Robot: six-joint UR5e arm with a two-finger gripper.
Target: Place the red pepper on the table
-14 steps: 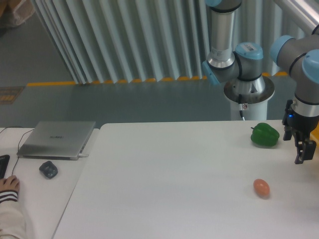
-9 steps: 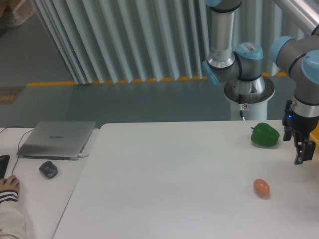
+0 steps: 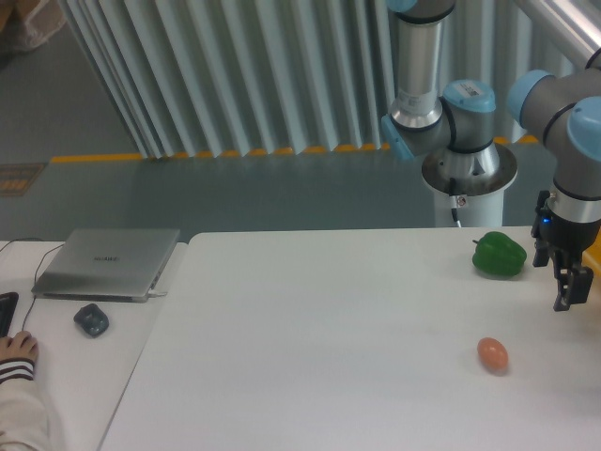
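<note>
Our gripper (image 3: 566, 289) hangs at the table's (image 3: 310, 338) right edge, its jaw state unclear to us, and left to right we see laptop (image 3: 105, 262), mouse (image 3: 91, 319), orange-brown egg (image 3: 492, 354), green pepper (image 3: 499, 255), with no red pepper visible.

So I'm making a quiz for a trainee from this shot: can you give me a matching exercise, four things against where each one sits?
Things:
1. green pepper
2. orange-brown egg-shaped object
3. silver laptop
4. pincer

Places:
A. closed, on the narrower desk at left
B. at the frame's right edge, above the table
C. far right part of the table, near its back edge
D. on the table, nearer the camera than the pepper

Pairs: 1-C, 2-D, 3-A, 4-B
</note>
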